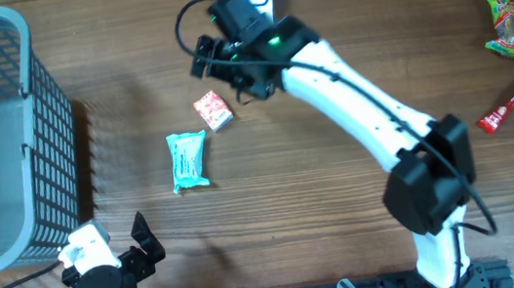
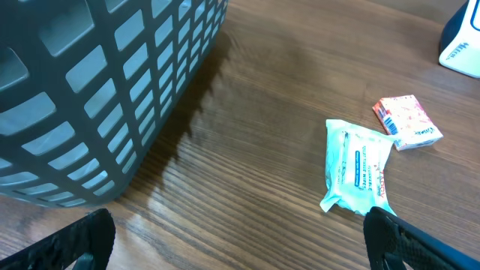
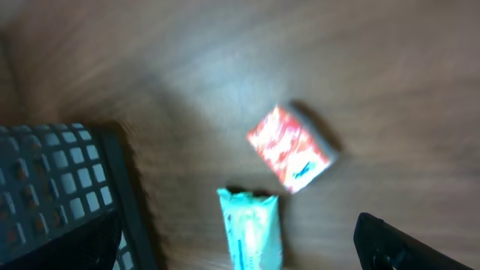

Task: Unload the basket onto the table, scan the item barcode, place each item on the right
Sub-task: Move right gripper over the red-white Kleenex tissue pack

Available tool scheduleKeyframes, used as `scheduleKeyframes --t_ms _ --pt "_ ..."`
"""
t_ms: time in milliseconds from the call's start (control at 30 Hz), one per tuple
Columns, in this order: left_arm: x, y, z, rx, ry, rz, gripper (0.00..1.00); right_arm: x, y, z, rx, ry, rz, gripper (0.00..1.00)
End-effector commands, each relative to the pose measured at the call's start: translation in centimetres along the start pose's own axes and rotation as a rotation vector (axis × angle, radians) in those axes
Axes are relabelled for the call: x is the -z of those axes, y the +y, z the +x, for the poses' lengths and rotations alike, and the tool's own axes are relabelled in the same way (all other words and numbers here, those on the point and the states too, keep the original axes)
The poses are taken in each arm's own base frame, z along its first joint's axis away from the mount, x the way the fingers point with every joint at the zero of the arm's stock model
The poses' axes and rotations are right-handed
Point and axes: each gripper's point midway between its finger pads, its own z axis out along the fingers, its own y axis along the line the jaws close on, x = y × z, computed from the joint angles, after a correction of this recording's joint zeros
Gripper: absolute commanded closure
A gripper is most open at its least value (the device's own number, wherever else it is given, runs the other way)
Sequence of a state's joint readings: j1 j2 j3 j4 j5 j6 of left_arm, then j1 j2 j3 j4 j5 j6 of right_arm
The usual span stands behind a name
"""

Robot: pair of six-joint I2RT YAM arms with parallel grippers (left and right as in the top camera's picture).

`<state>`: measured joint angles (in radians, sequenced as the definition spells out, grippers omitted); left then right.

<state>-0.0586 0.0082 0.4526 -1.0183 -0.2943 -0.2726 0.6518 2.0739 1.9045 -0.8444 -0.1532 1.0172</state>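
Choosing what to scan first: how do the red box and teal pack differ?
The red box is smaller and rigid; the teal pack is longer and soft. The teal pack lies nearer the basket than the red box. Both lie flat on the table, untouched.

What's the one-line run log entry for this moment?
right gripper: open, empty, near red-and-white box | left gripper: open, empty, beside grey basket | teal wipes pack: on table, apart from box

We find the right wrist view blurred: print on the red box point(image 3: 291, 148) ahead of the jaws unreadable; teal packet point(image 3: 251, 229) between them cut off.
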Motion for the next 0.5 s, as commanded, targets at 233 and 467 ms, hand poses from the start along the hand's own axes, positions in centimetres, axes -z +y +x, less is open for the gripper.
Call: scheduleKeyframes --t_ms 233,467 --pt "-0.1 0.2 0.0 0.007 -0.004 -0.013 0.0 -6.9 -2.9 2.2 -0.329 0.062 0.12 0.01" --pt "-0.1 0.2 0.0 0.007 -0.004 -0.013 0.0 -9.2 -3.6 2.0 -0.399 0.047 0.137 0.01"
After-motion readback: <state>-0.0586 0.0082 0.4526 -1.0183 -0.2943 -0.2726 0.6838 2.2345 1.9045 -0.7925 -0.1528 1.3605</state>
